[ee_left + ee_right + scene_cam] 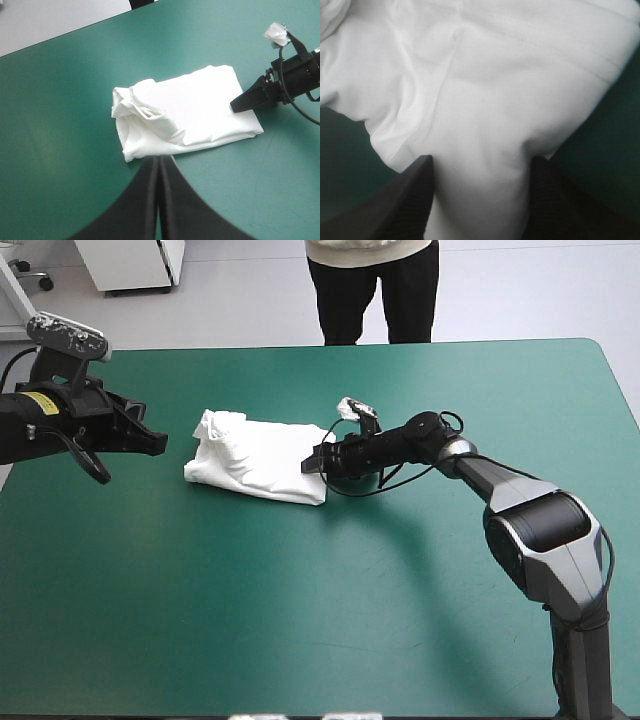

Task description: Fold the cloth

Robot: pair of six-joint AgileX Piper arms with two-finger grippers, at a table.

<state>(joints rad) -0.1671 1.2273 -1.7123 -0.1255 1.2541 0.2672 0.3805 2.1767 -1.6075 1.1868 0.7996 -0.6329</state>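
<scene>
The right gripper (308, 464), fingers parted, straddles the right end of the T-shirt (258, 460), a folded bundle lying lengthwise left to right on the table (380, 630); the left gripper (160, 443), clenched empty, hangs off the T-shirt's left end.

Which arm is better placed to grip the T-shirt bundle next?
Right. The right gripper is at the T-shirt edge, fingers open with cloth between them. The left gripper is shut and hangs clear of the bundle.
</scene>
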